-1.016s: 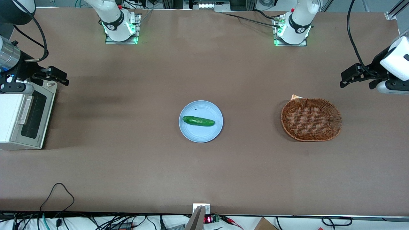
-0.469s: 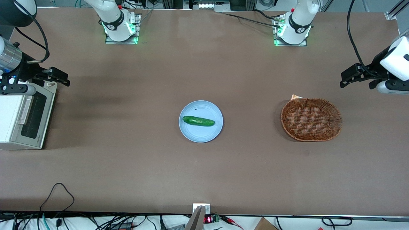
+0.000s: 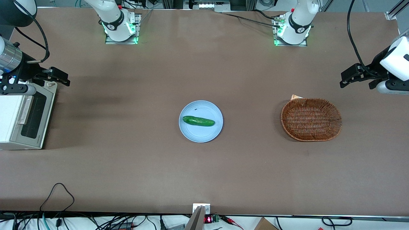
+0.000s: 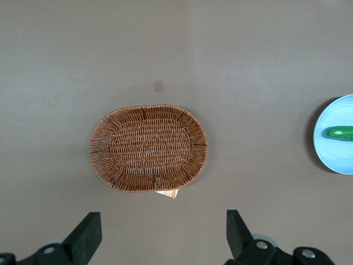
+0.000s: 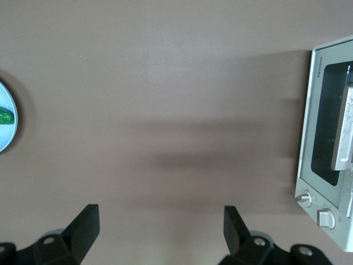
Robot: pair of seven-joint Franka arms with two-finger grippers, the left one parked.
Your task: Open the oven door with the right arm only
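The cream-white toaster oven [image 3: 9, 118] stands at the working arm's end of the table. Its oven door [image 3: 32, 115], a grey frame round dark glass with a pale bar handle [image 3: 25, 109], lies flush against the oven body. My right arm's gripper [image 3: 62, 78] hangs above the table beside the oven's knob end, farther from the front camera than the door and apart from it. Its fingers are open with nothing between them. In the right wrist view the gripper [image 5: 160, 221] is over bare table, with the oven door [image 5: 325, 138], handle [image 5: 345, 132] and two knobs [image 5: 314, 207] off to the side.
A pale blue plate [image 3: 200, 134] holding a cucumber [image 3: 198, 121] sits mid-table. A brown wicker basket [image 3: 311, 119] lies toward the parked arm's end. Brown tabletop stretches between the oven and the plate.
The gripper shifted very slightly toward the middle of the table a second ago and has since held still. The oven door has not moved.
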